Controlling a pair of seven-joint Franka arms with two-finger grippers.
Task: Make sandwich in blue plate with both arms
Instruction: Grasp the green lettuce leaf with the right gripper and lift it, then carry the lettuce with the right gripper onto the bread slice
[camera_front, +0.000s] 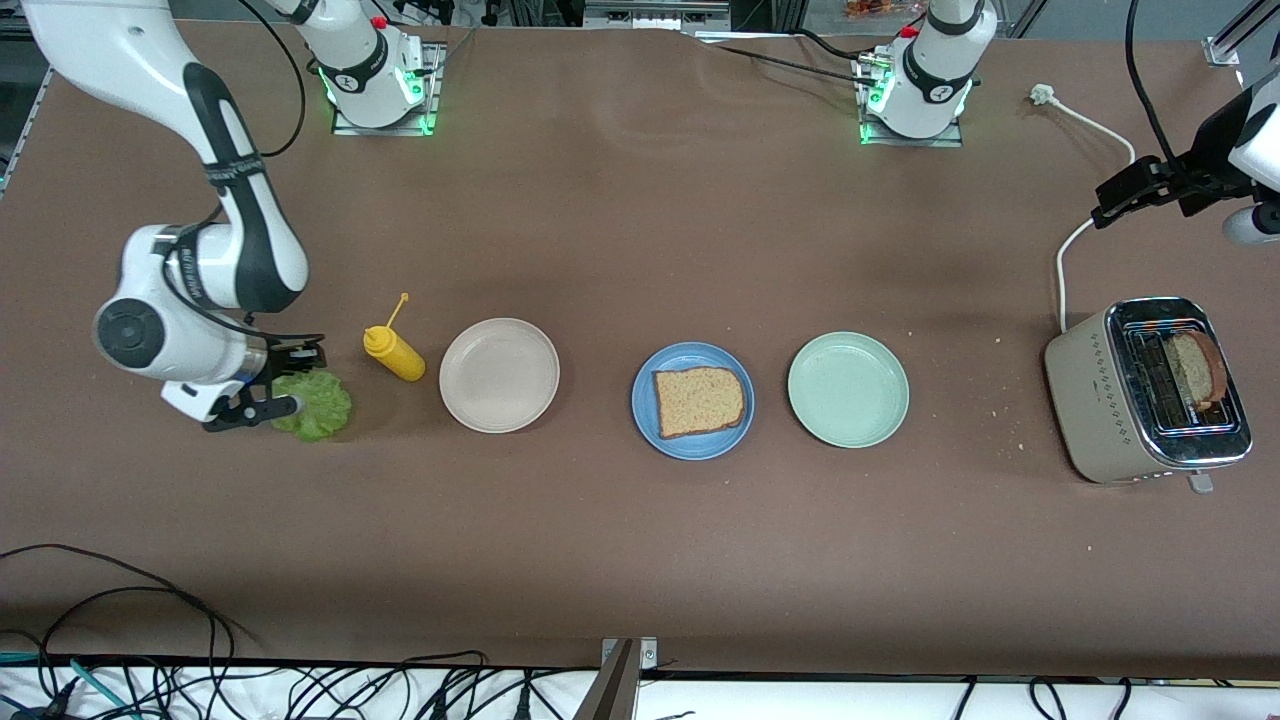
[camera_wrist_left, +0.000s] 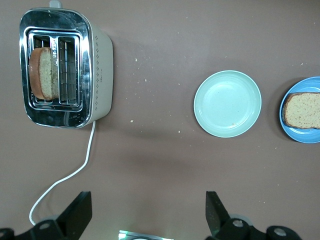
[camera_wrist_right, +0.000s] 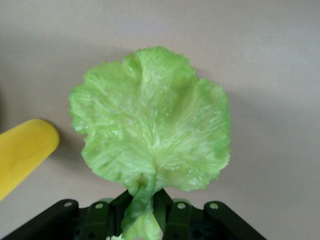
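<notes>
Right pincer (camera_front: 283, 404), at the left of the front view, clamped shut on the stem end of a ruffled green lettuce leaf (camera_front: 314, 405), lifted a little above the tabletop (camera_front: 620, 220); in the right wrist view the stem (camera_wrist_right: 141, 200) pinched between the black fingers, the leaf (camera_wrist_right: 152, 120) fanning out above them. Just beside the leaf, a yellow squeeze bottle (camera_front: 394, 353) lying tilted on its side, nozzle toward the upper part of the frame. Next along the row, a beige plate (camera_front: 499, 375), bare. At centre frame, the blue plate (camera_front: 693, 401) carrying one slice of brown bread (camera_front: 699, 401) flat on it. Beside that, a pale green plate (camera_front: 848, 389), bare. Toward the right edge, a toaster (camera_front: 1100, 400) with a second slice of bread (camera_front: 1198, 367) standing upright in one slot, white cord (camera_front: 1075, 240) trailing toward the upper right. Left pincer (camera_wrist_left: 145, 215) waiting high near the toaster, fingers spread wide with nothing between them, at the bottom of the left wrist view.
</notes>
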